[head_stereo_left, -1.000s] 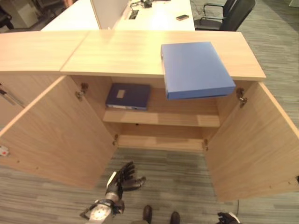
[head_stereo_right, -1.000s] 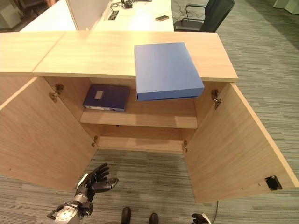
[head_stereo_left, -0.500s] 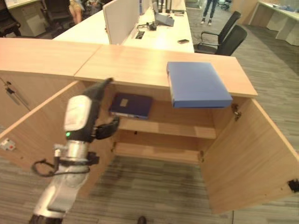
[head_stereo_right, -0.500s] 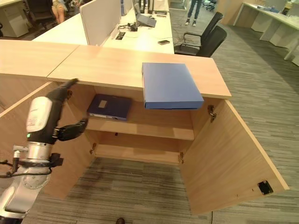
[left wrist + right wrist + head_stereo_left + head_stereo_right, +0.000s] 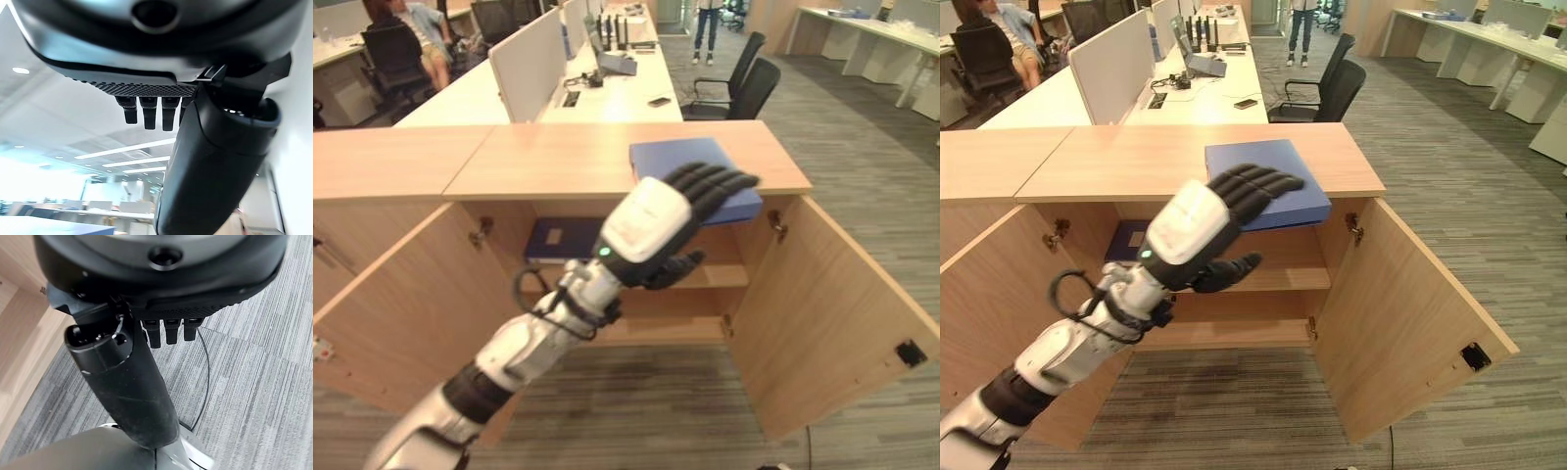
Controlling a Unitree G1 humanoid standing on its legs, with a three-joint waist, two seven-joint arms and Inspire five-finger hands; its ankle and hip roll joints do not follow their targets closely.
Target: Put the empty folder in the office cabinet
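The blue folder lies flat on top of the office cabinet, its near edge jutting past the front above the open doors. The left hand hangs in front of it, fingers straight and spread, holding nothing. The right hand faces the carpet, fingers relaxed. A clumsy push could tip the overhanging folder off the cabinet onto the floor.
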